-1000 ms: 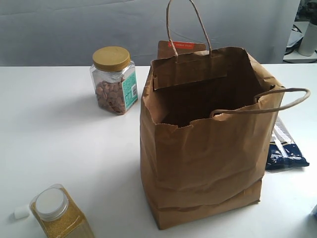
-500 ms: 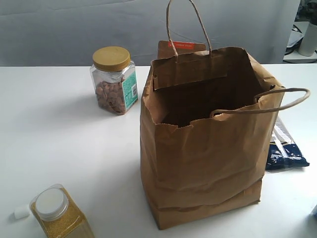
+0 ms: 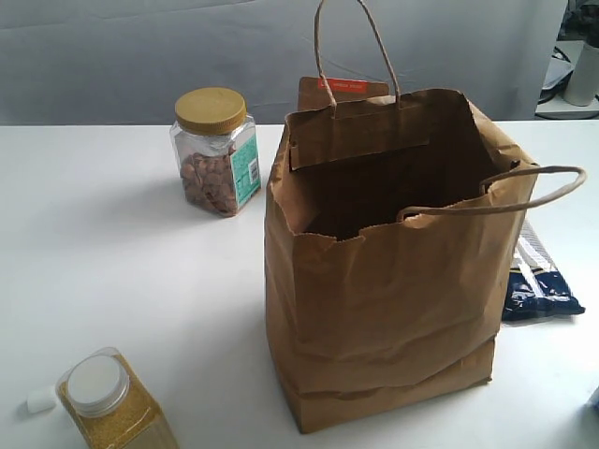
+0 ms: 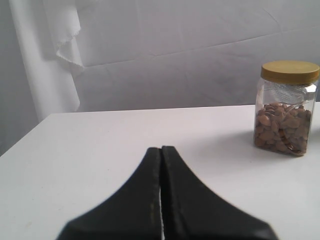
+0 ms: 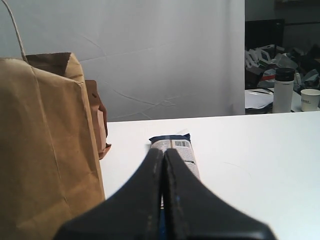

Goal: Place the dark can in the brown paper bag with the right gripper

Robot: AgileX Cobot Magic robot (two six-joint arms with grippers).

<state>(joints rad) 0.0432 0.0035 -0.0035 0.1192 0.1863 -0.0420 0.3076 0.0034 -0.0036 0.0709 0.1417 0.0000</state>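
Observation:
The brown paper bag (image 3: pixel 384 271) stands open in the middle of the white table, one rope handle up, the other folded out; in the right wrist view its creased side (image 5: pixel 45 145) fills one edge. The dark can is not visible in any view. My right gripper (image 5: pixel 163 152) is shut with nothing between its fingers, well above the table beside the bag, pointing at a blue snack packet (image 5: pixel 175 150). My left gripper (image 4: pixel 161 150) is shut and empty, well above bare table. Neither gripper shows in the exterior view.
A clear yellow-lidded nut jar (image 3: pixel 215 150) stands back left of the bag, also in the left wrist view (image 4: pixel 286 107). A white-capped jar of yellow granules (image 3: pixel 112 402) sits front left. A blue packet (image 3: pixel 538 281) lies right of the bag. A brown box (image 3: pixel 342 91) stands behind it.

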